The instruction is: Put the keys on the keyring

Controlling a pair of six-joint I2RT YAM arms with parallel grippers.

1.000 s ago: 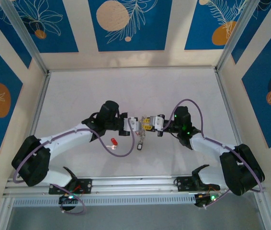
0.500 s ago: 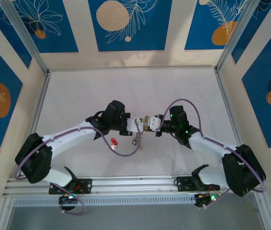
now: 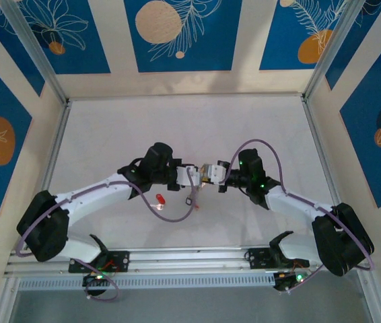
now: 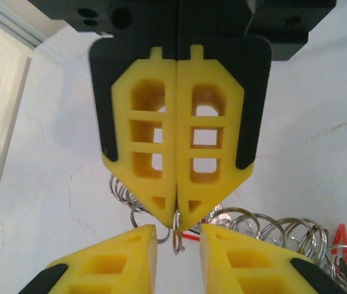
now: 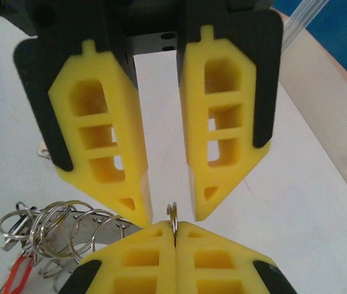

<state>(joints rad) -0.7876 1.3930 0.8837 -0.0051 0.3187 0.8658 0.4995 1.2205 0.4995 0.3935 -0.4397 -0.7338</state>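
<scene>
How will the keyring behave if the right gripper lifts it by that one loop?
Probably floppy: the keyring looks like many loosely linked wire rings, so it should dangle and swing. Likely light, being thin wire. The right gripper pinches just one thin loop at its very tips, so it may pivot or slip.

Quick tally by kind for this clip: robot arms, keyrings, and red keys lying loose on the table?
Arms: 2 (left arm, right arm)
Keyring: 1
Loose red key: 1
Total: 4
</scene>
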